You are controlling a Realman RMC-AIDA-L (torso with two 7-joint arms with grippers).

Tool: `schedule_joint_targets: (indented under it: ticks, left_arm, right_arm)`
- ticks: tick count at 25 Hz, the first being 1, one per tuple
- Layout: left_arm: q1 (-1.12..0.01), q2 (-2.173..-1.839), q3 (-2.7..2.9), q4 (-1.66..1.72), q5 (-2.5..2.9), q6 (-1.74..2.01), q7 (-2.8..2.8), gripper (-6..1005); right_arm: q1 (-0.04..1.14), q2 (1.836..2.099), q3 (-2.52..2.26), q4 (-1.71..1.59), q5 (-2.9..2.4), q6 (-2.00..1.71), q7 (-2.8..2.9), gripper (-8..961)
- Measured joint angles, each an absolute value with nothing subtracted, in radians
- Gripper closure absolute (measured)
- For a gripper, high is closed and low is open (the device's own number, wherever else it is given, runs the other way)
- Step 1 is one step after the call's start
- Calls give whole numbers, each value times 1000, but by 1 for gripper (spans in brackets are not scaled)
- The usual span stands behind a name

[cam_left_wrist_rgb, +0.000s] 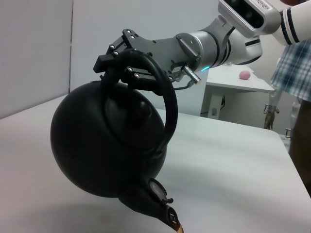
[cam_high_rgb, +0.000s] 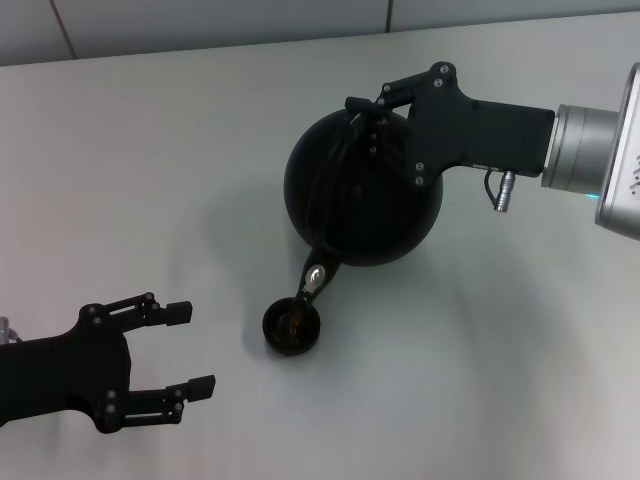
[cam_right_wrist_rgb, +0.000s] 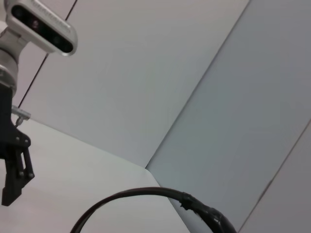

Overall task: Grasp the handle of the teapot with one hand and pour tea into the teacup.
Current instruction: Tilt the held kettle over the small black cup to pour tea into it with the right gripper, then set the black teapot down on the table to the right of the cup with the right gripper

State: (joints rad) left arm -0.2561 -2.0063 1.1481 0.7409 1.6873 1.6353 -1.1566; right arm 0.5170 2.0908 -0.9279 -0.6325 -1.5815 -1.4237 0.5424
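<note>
The round black teapot [cam_high_rgb: 360,195] hangs tilted above the table, its spout [cam_high_rgb: 317,276] pointing down at the small black teacup [cam_high_rgb: 291,325]. A brownish glint shows inside the cup. My right gripper [cam_high_rgb: 362,112] reaches in from the right and is shut on the arched handle [cam_high_rgb: 335,170]. The left wrist view shows the teapot [cam_left_wrist_rgb: 107,141] tipped over, the right gripper [cam_left_wrist_rgb: 121,65] clamped on the handle [cam_left_wrist_rgb: 167,104], and a thin brown stream at the spout tip [cam_left_wrist_rgb: 171,217]. My left gripper [cam_high_rgb: 197,349] rests open at the lower left, apart from the cup.
The white table [cam_high_rgb: 150,170] ends at a grey wall behind. The right wrist view shows the handle's arc [cam_right_wrist_rgb: 146,192] and the left arm [cam_right_wrist_rgb: 14,165] farther off. A side table [cam_left_wrist_rgb: 238,85] and a person in a plaid shirt [cam_left_wrist_rgb: 294,63] stand beyond the table.
</note>
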Motion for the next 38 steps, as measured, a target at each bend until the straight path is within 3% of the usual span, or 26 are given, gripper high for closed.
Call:
schedule_joint_targets:
  ticks: [38]
  left_arm:
    - [-275, -2008, 1151, 748, 1712, 1634, -1167, 166]
  right_arm:
    - [406, 2082, -907, -304, -995, -1418, 564, 830]
